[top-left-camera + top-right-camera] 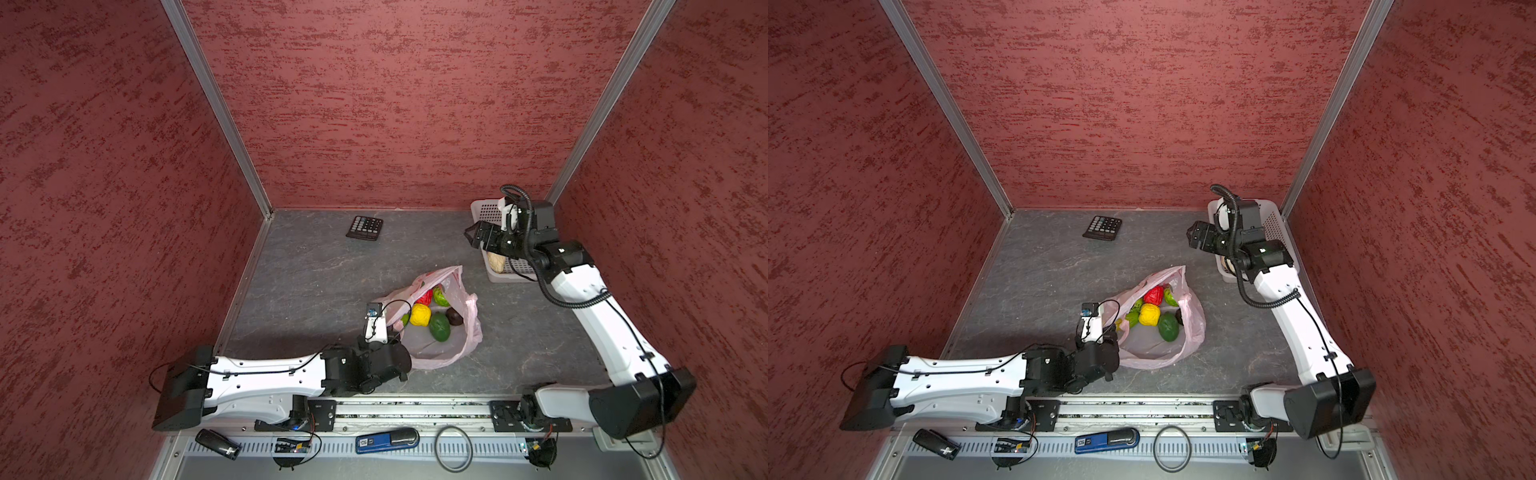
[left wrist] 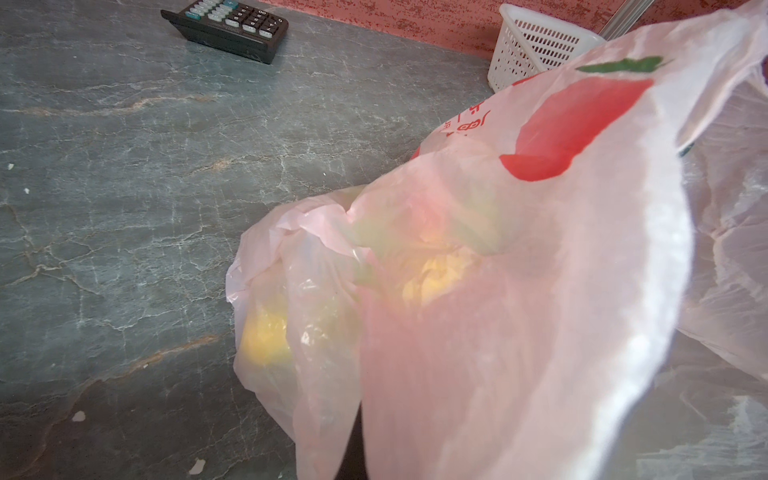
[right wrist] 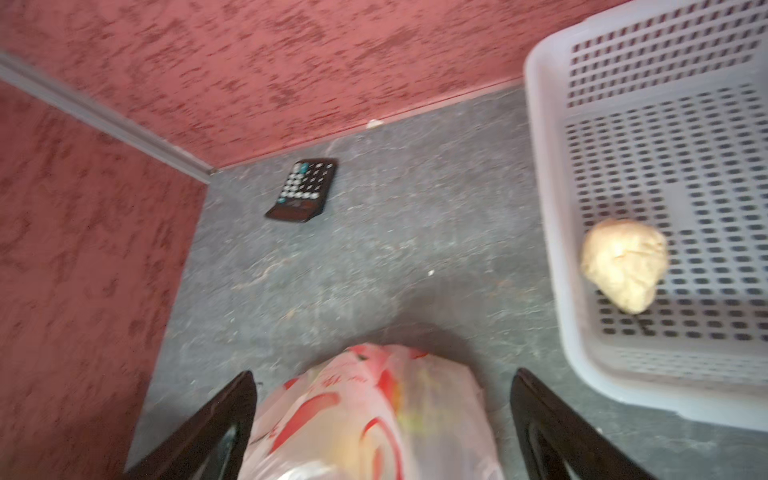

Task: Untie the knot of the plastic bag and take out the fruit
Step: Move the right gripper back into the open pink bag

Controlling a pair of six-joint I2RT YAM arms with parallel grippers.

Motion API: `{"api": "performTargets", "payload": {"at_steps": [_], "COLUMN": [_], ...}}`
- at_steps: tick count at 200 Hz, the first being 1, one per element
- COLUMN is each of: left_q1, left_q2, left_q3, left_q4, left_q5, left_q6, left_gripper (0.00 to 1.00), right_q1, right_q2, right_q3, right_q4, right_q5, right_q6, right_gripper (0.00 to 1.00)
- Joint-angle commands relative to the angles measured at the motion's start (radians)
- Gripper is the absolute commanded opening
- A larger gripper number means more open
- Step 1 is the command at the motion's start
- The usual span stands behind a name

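Note:
The pale pink plastic bag [image 1: 465, 332] lies open mid-table in both top views. Inside it are fruit: a yellow piece [image 1: 419, 314], a dark green [image 1: 439, 326], a red [image 1: 1153, 295], a light green [image 1: 441, 296] and a dark brown [image 1: 455, 316]. No knot shows. My left gripper [image 1: 394, 334] is shut on the bag's near-left rim; in the left wrist view the film [image 2: 519, 291] drapes over the jaws. My right gripper [image 3: 382, 374] is open and empty, raised by the basket's left edge. A beige fruit [image 3: 623, 264] lies in the basket.
The white perforated basket [image 1: 482, 205] stands in the back right corner against the red walls. A black calculator [image 1: 365, 227] lies at the back middle. On the front rail lie a blue-black tool [image 1: 386, 440], a black ring [image 1: 453, 448] and a black cylinder [image 1: 218, 444].

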Motion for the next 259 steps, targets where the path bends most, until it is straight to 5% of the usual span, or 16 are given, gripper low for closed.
{"api": "performTargets", "payload": {"at_steps": [1, 49, 112, 169, 259], "left_q1": [-0.009, -0.017, -0.021, -0.021, -0.022], "left_q2": [-0.017, -0.039, -0.055, -0.068, -0.08], "left_q3": [-0.015, -0.031, -0.035, -0.037, -0.051], "left_q4": [0.013, -0.001, 0.003, -0.01, 0.014], "left_q5": [-0.031, -0.052, -0.077, -0.084, -0.076], "left_q6": [0.002, -0.029, -0.034, -0.044, -0.025], "left_gripper": [0.0, 0.0, 0.0, 0.0, 0.0], "right_q1": [0.121, 0.411, 0.652, 0.755, 0.763], "right_q2": [-0.028, -0.015, 0.011, -0.028, -0.035], "right_q3": [0.064, 0.143, 0.08, -0.081, -0.382], "right_q4": [-0.103, -0.14, -0.19, -0.216, -0.078], "right_q5": [0.014, 0.102, 0.259, 0.389, 0.439], "right_q6": [0.115, 0.273, 0.373, 0.371, 0.368], "right_gripper": [0.96, 0.95, 0.92, 0.9, 0.85]}}
